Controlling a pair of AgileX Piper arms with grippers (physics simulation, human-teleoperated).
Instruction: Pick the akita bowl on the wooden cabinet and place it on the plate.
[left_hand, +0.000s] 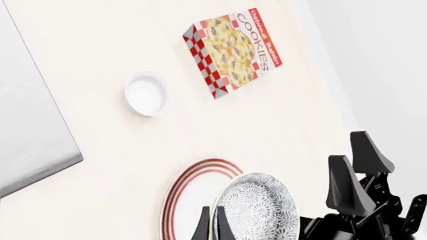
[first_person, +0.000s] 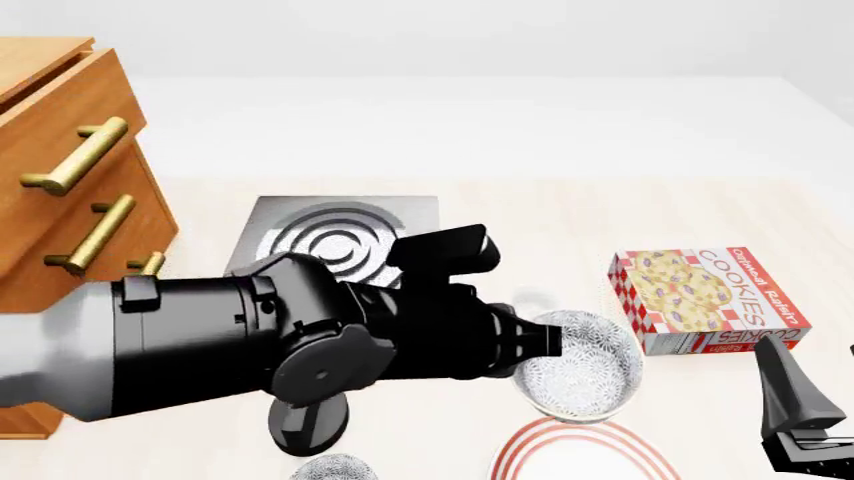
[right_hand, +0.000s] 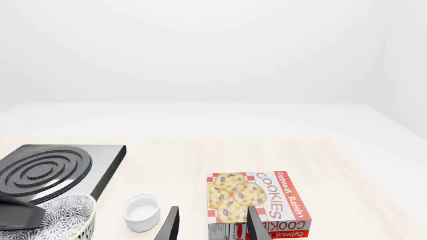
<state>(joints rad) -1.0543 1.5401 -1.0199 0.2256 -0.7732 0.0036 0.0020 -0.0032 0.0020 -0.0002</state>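
The akita bowl (left_hand: 260, 210) (first_person: 582, 372), white with a dark lacy pattern, hangs in the air with my left gripper (left_hand: 213, 214) shut on its rim. It is tilted and sits over the near part of the white plate (left_hand: 190, 197) (first_person: 534, 452) with red rings, which lies on the table below. The wooden cabinet (first_person: 67, 170) stands at the far left, with nothing showing on the part in view. My right gripper (right_hand: 212, 211) (left_hand: 349, 147) is open and empty, low at the right, beside the bowl (right_hand: 67, 217).
A cookies box (first_person: 707, 298) (right_hand: 257, 200) lies right of the bowl. A small white cup (left_hand: 147, 93) (right_hand: 142, 212) stands between the box and the grey stove (first_person: 334, 235) (right_hand: 53, 170). Another speckled object (first_person: 334, 468) peeks in at the bottom edge.
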